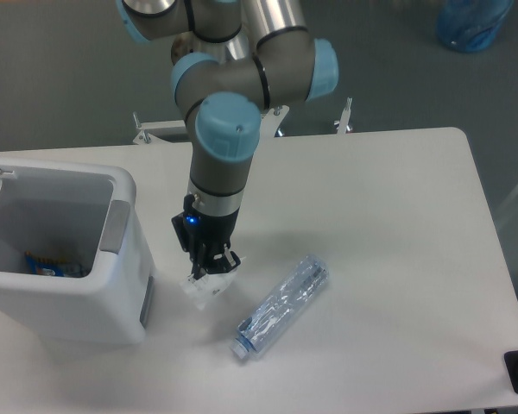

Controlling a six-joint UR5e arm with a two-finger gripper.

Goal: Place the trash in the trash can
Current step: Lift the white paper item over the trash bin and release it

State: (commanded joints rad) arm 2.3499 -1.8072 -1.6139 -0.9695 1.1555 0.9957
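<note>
From the fixed camera you have the hand [209, 266] pointing down at a slight tilt, its two fingers pinched tight on the wrapper [201, 290], which hangs crumpled just beneath the fingertips. It looks lifted clear of the bench [388, 224] — though whether the lowest fold brushes the surface, you cannot tell from this angle. Gripping it from above by its top lets the loose plastic dangle free, which suits a carry over a rim.

The trash can [129, 259] stands just to the side of the hand, its open mouth facing up and something blue and orange already lying at the bottom. You will need height to pass the near wall before letting go.

The bottle [281, 304] lies flat on the bench on the hand's other side, near but apart from the wrapper, cap end toward the front edge — judged from this, the second piece waits its turn.
</note>
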